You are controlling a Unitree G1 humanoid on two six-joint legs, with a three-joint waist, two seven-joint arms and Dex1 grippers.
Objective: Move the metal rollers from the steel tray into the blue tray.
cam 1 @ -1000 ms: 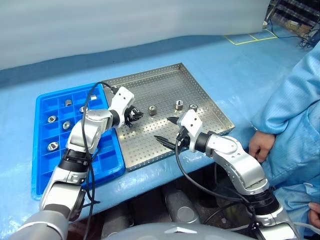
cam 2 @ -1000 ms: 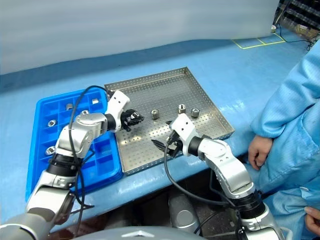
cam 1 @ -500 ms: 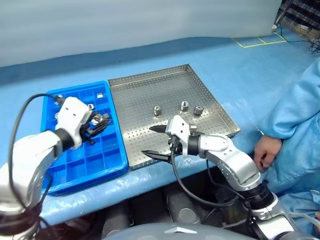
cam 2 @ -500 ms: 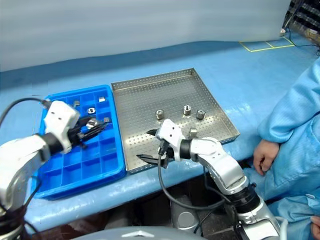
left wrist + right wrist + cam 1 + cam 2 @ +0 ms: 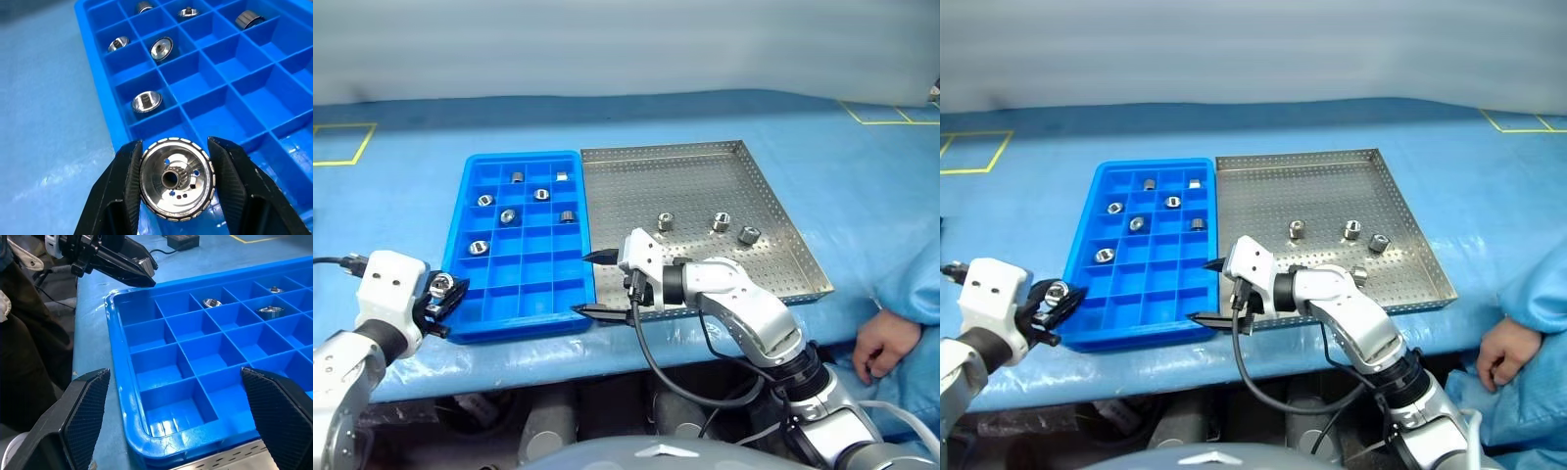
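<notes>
My left gripper (image 5: 445, 294) is shut on a shiny ribbed metal roller (image 5: 177, 178), held at the near left corner of the blue tray (image 5: 522, 329), just outside its rim. Several rollers (image 5: 508, 215) lie in the blue tray's far compartments. Three rollers (image 5: 721, 222) stand on the perforated steel tray (image 5: 705, 181) to the right, and another (image 5: 1358, 276) lies near its front behind my right arm. My right gripper (image 5: 592, 284) stands wide open and empty over the blue tray's near right corner, pointing left.
A person's hand (image 5: 881, 343) in a blue sleeve rests at the table's front right edge. A black cable (image 5: 651, 357) loops down from my right wrist. Yellow tape lines (image 5: 342, 147) mark the blue table cover at far left and far right.
My left gripper carried the roller from the steel tray across the blue tray to its near left corner. My right gripper swung left to the blue tray's near right corner, staying open. The camera turned.
</notes>
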